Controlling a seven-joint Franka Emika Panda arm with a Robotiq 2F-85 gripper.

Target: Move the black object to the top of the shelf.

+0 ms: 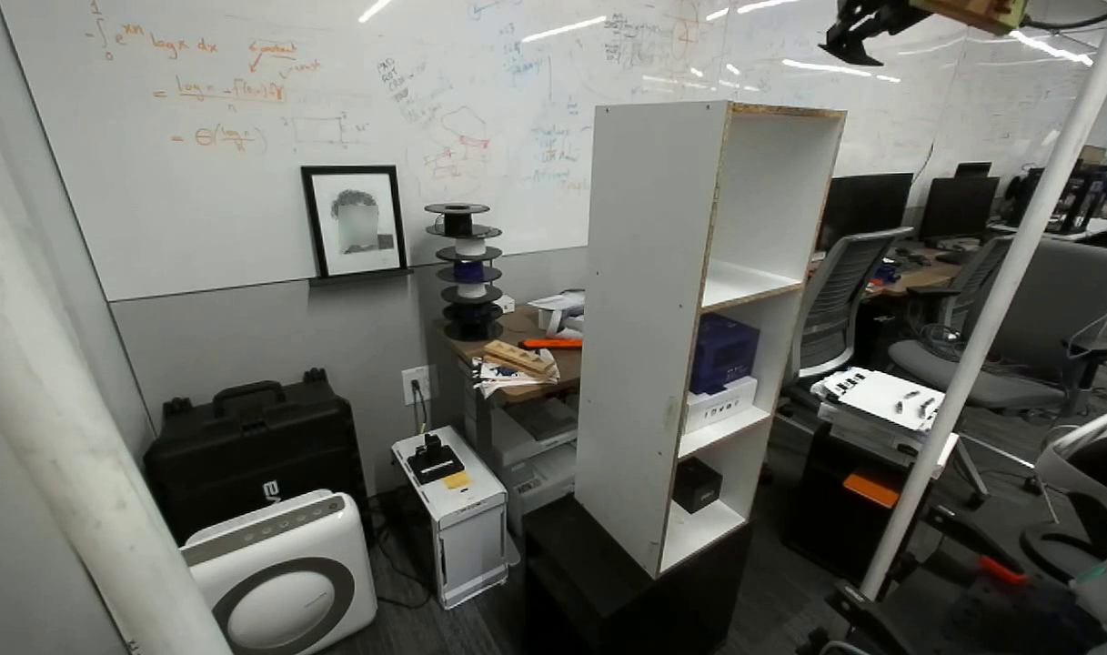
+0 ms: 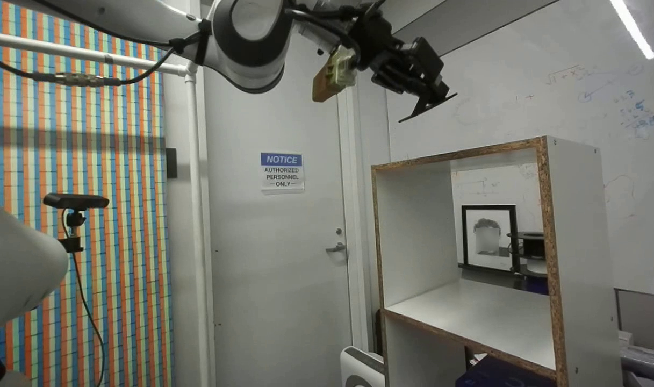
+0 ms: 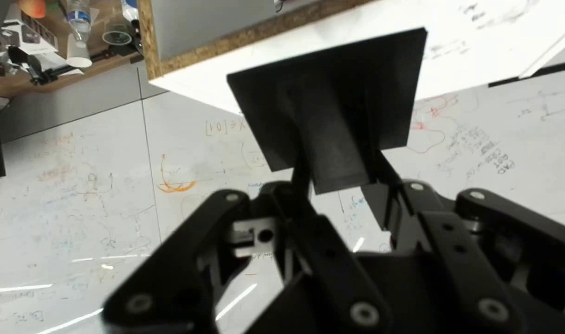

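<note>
The shelf is a tall white open-fronted unit with bare particle-board edges, seen in both exterior views. In the wrist view its front edge and bright top show at the upper part. My gripper is high in the air, above the level of the shelf top. It is shut on the black object, which has a flat square plate at its far end and a stem between the fingers. In the wrist view the black object shows ahead of the gripper, covering part of the shelf top, held in the fingers.
A dark blue box on a white box fills part of the middle compartment. A black box sits in the bottom compartment. The whiteboard stands behind the shelf. White poles frame the area.
</note>
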